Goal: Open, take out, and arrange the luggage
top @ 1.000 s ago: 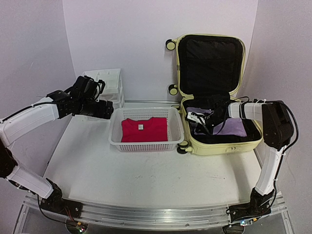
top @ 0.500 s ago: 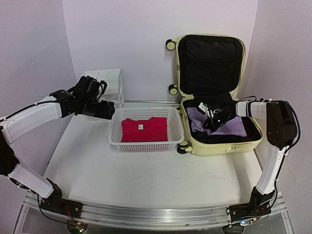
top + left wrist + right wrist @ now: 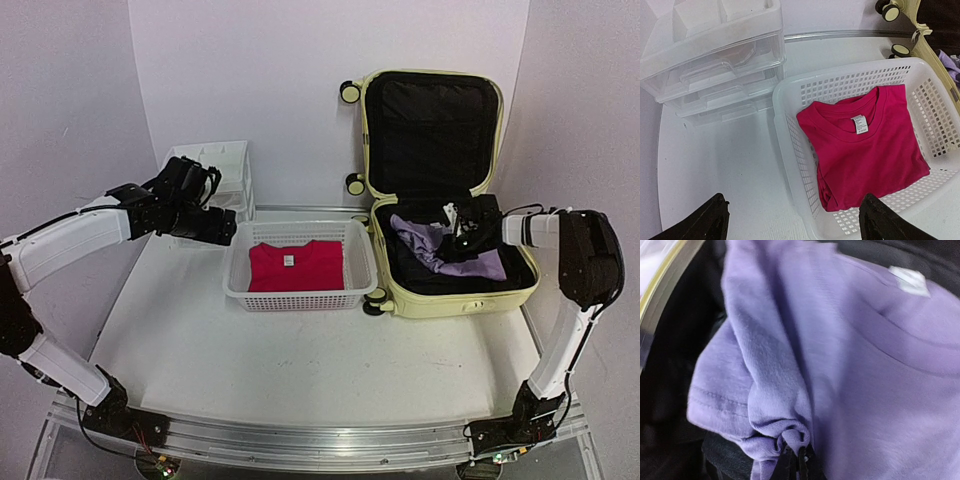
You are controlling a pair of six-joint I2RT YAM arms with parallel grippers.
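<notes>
The pale yellow luggage (image 3: 455, 298) lies open at the right, its lid (image 3: 430, 130) upright against the back wall. Inside it lies a purple shirt (image 3: 440, 250) on dark clothing. My right gripper (image 3: 462, 240) is shut on a bunched fold of the purple shirt (image 3: 790, 430), pinched between its black fingertips (image 3: 799, 460). My left gripper (image 3: 222, 228) hovers open at the left edge of the white mesh basket (image 3: 238, 270), with nothing between its fingers (image 3: 712, 220). A folded red shirt (image 3: 865, 150) lies in the basket (image 3: 790, 130).
A clear plastic drawer unit (image 3: 215, 175) stands at the back left, behind my left gripper; in the left wrist view the drawer unit (image 3: 715, 65) sits just beyond the basket's corner. The luggage wheels (image 3: 350, 92) stick out to the left of the lid.
My right gripper has moved right across the suitcase, dragging the purple shirt with it into a bunched, stretched shape. The left arm has barely moved.
</notes>
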